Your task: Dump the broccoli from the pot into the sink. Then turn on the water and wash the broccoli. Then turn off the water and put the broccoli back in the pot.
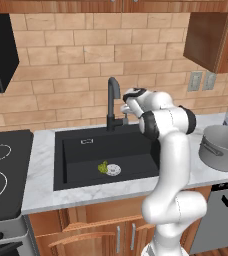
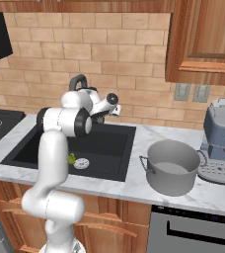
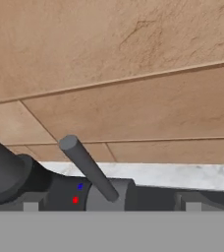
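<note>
jaws – wide open at faucet lever [image 3: 88, 168]; broccoli [image 1: 103, 167] – in sink [image 1: 76, 160]; pot [image 2: 171, 167] – on counter

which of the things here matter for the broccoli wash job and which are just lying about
Part of the job:
- broccoli, lying by the drain
- sink
- pot, on the counter
- faucet with its lever
- claw, open at the lever

Just lying about:
- stovetop
- coffee machine
- wall outlets
</note>
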### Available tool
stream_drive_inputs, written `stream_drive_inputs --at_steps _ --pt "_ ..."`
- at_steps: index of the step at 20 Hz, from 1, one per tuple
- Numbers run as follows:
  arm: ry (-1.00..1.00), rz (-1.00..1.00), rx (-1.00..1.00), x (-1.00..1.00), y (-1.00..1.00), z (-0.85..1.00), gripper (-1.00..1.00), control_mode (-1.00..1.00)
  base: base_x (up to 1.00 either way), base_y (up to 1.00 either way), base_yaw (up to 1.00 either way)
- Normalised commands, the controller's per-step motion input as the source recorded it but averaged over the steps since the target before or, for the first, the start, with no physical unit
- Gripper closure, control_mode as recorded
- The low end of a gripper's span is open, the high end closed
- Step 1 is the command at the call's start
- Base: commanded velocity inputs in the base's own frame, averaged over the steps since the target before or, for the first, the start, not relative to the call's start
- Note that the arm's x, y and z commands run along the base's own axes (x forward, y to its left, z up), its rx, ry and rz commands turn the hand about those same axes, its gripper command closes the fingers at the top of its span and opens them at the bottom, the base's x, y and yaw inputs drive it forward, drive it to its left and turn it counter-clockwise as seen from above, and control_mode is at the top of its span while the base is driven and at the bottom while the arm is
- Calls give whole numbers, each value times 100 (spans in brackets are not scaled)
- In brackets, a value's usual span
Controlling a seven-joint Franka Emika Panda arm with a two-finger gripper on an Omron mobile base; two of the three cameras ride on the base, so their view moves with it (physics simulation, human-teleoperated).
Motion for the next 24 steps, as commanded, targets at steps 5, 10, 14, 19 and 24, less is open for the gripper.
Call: stream_drive_inputs --at_steps 5,10,14,19,24 --pt "0 0 0 25 8 -10 -100 -100 0 0 0" --pt "0 0 0 26 7 -9 -100 -100 0 0 0" --pt "0 0 0 20 0 -11 -100 -100 0 0 0" --pt "0 0 0 13 0 -9 100 -100 0 0 0" --pt "0 0 0 2 -4 -10 100 -100 0 0 0"
